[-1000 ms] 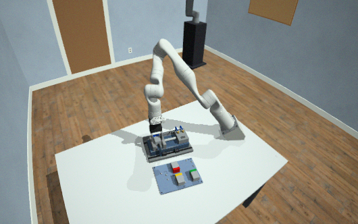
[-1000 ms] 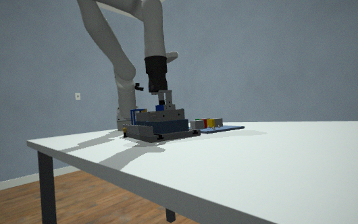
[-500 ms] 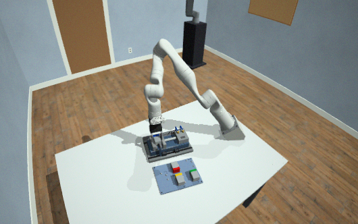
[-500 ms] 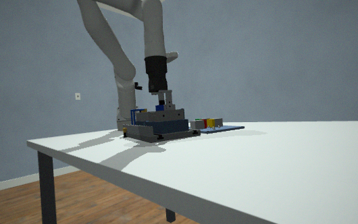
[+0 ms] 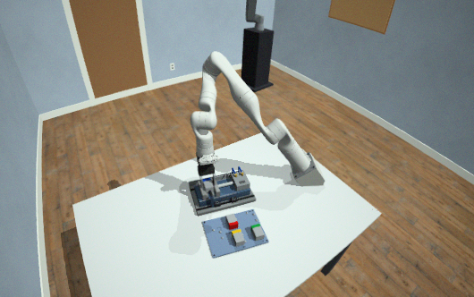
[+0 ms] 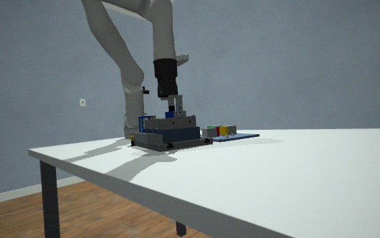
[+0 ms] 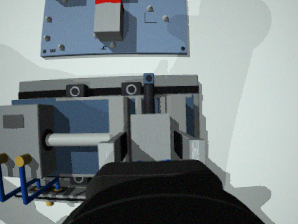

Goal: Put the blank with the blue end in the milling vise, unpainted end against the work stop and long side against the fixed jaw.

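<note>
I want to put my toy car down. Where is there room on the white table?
There's bare tabletop beyond the flat blue plate, on its side away from the dark grey-and-blue metal vise. It's crowded inside the vise, around the hand.

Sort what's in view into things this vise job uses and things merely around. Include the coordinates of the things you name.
Job:
- blue-ended blank (image 6: 169, 115) (image 7: 150, 137)
- vise (image 5: 241, 182) (image 6: 181, 134) (image 7: 80, 162)
- plate (image 5: 219, 248) (image 6: 247, 136) (image 7: 75, 30)
- red, yellow, green-ended blanks, to stay on the plate
- tool (image 5: 208, 190) (image 7: 151, 145)

Around:
- wall outlet (image 5: 172, 66) (image 6: 82, 102)
- orange wall board (image 5: 362, 14)
- black pedestal (image 5: 257, 58)
</note>
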